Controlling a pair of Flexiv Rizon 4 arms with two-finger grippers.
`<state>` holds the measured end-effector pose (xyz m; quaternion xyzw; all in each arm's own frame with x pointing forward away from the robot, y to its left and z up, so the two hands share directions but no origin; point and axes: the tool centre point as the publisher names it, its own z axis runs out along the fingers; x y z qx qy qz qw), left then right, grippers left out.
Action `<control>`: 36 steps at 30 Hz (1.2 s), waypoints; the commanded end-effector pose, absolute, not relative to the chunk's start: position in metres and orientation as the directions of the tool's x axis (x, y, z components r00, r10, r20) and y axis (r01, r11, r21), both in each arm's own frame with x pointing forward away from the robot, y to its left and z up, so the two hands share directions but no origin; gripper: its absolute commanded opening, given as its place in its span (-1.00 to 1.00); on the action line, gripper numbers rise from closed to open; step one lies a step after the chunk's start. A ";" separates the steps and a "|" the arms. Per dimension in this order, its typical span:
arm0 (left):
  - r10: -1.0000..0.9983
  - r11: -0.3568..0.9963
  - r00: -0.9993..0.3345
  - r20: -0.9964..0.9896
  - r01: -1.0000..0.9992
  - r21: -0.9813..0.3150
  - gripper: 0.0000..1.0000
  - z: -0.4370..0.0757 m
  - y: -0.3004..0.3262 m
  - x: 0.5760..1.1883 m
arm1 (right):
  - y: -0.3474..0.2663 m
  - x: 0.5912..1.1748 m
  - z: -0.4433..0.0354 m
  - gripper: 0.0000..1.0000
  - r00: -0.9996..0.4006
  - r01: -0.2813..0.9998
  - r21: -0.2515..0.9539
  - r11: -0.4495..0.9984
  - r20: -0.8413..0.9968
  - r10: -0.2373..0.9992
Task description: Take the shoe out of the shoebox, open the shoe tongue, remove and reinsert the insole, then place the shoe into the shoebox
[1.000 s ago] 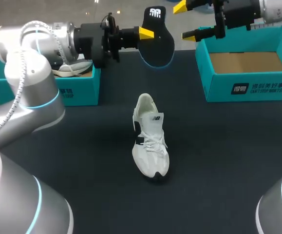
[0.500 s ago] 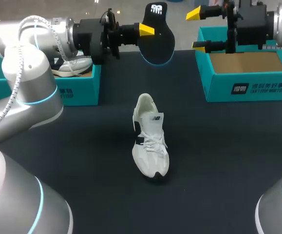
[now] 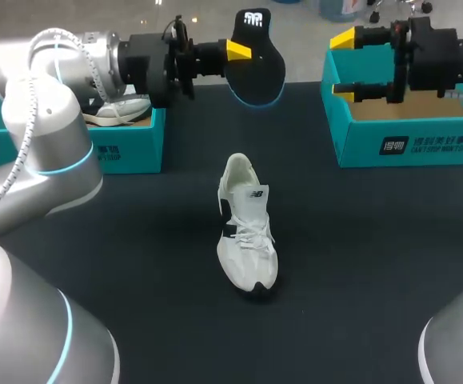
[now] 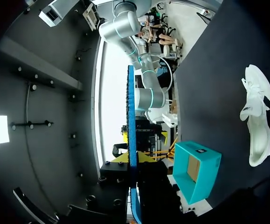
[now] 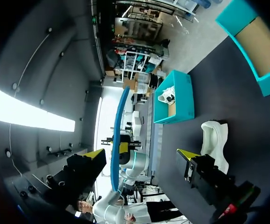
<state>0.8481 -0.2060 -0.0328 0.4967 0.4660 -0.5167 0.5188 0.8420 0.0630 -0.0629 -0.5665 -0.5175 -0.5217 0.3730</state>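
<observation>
The left end effector (image 4: 133, 158) was pinching the insole (image 3: 259, 74) at one side edge and held it in the air above the far part of the worktop (image 3: 375, 264), w/ most of the insole hanging free of the grip. The right end effector (image 3: 345, 64) was spread and carried nothing. It stood near the empty shoebox (image 3: 411, 148), apart from the insole. The shoe (image 3: 247, 232) stood upright in the middle of the worktop, toe toward the robot's side, and the tongue seemed pulled up. Main risk, in my judgement: the insole is prob. soft and was gripped in one place only, so it could bend or fold at the shoe mouth and jam on the collar instead of sliding to the toe. Nothing held the shoe, so a push from the insole could tip it or slide it away; the right end effector should maybe steady it first. The insole could also slip in the grip if pressed hard. A second box (image 3: 127, 152) at the left had another shoe (image 3: 119, 114) inside, so a mix-up at the final placing was possible, i.e. the wrong box.
</observation>
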 end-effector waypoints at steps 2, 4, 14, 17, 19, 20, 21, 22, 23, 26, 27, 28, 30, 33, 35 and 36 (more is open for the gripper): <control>-0.074 -0.027 0.008 -0.997 1.000 0.010 -1.00 -0.035 -0.207 0.844 | 0.058 0.845 -0.059 1.00 -0.096 0.977 0.125 -0.173 0.982 0.165; -0.060 -0.042 -0.003 -0.998 0.999 0.000 -1.00 -0.036 -0.208 0.842 | 0.058 0.845 -0.059 1.00 -0.096 0.977 0.125 -0.173 0.982 0.165; -0.060 -0.042 -0.003 -0.998 0.999 0.000 -1.00 -0.036 -0.208 0.842 | 0.058 0.845 -0.059 1.00 -0.096 0.977 0.125 -0.173 0.982 0.165; -0.060 -0.042 -0.003 -0.998 0.999 0.000 -1.00 -0.036 -0.208 0.842 | 0.058 0.845 -0.059 1.00 -0.096 0.977 0.125 -0.173 0.982 0.165; -0.060 -0.042 -0.003 -0.998 0.999 0.000 -1.00 -0.036 -0.208 0.842 | 0.058 0.845 -0.059 1.00 -0.096 0.977 0.125 -0.173 0.982 0.165; -0.060 -0.042 -0.003 -0.998 0.999 0.000 -1.00 -0.036 -0.208 0.842 | 0.058 0.845 -0.059 1.00 -0.096 0.977 0.125 -0.173 0.982 0.165; -0.116 -0.053 -0.075 -0.990 0.996 -0.069 -1.00 -0.031 -0.207 0.839 | 0.058 0.845 -0.059 1.00 -0.096 0.977 0.125 -0.173 0.982 0.165; -0.144 -0.075 -0.152 -0.978 0.987 -0.143 -1.00 -0.027 -0.208 0.836 | 0.058 0.845 -0.059 1.00 -0.096 0.977 0.125 -0.173 0.982 0.165; -0.154 -0.092 -0.220 -0.963 0.974 -0.208 -1.00 -0.024 -0.208 0.832 | 0.058 0.845 -0.059 1.00 -0.096 0.977 0.125 -0.173 0.982 0.165; -0.144 -0.138 -0.410 -0.901 0.909 -0.392 -1.00 -0.021 -0.212 0.825 | 0.058 0.845 -0.059 1.00 -0.096 0.977 0.125 -0.173 0.982 0.165; -0.122 -0.137 -0.418 -0.900 0.905 -0.402 -1.00 -0.022 -0.212 0.823 | 0.058 0.845 -0.059 1.00 -0.096 0.977 0.125 -0.173 0.982 0.165; -0.117 -0.162 -0.478 -0.871 0.874 -0.458 -1.00 -0.022 -0.212 0.821 | 0.058 0.845 -0.059 1.00 -0.096 0.977 0.125 -0.173 0.982 0.165; -0.083 -0.158 -0.566 -0.820 0.820 -0.550 -1.00 -0.023 -0.210 0.819 | 0.058 0.845 -0.059 1.00 -0.096 0.977 0.125 -0.173 0.982 0.165; -0.034 -0.157 -0.714 -0.699 0.695 -0.702 -1.00 -0.026 -0.203 0.817 | 0.058 0.845 -0.059 1.00 -0.096 0.977 0.125 -0.173 0.982 0.165; -0.007 -0.152 -0.763 -0.647 0.640 -0.753 -1.00 -0.027 -0.197 0.815 | 0.058 0.845 -0.059 1.00 -0.096 0.977 0.125 -0.173 0.982 0.165; 0.029 -0.155 -0.820 -0.572 0.561 -0.813 -1.00 -0.029 -0.194 0.814 | 0.058 0.845 -0.059 1.00 -0.096 0.977 0.125 -0.173 0.982 0.165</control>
